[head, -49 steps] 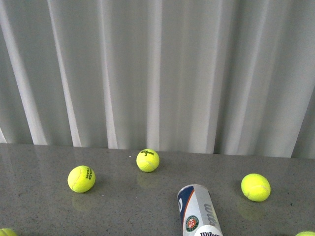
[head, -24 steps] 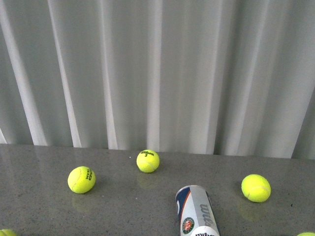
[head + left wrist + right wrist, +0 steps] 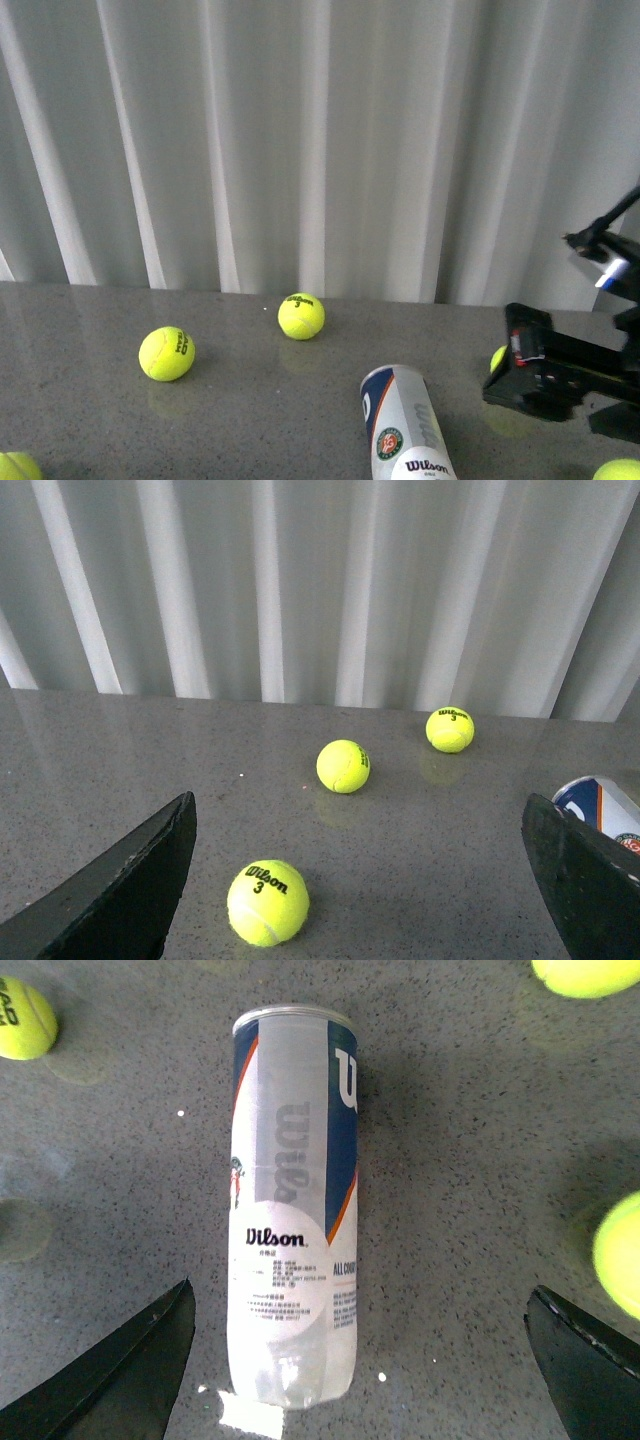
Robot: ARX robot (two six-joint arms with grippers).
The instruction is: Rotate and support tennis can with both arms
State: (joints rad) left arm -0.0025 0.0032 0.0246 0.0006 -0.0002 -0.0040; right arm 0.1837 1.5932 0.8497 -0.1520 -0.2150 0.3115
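Tennis can (image 3: 405,425) is lying on the desk (image 3: 250,420), near, right of centre. Right pincer (image 3: 360,1286) is hovering released over it; left pincer (image 3: 360,797) released too. Jaws need centring across its middle.

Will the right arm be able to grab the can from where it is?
Probably yes: the right gripper is open and aimed at the lying can, nothing covers it, and the balls sit aside.
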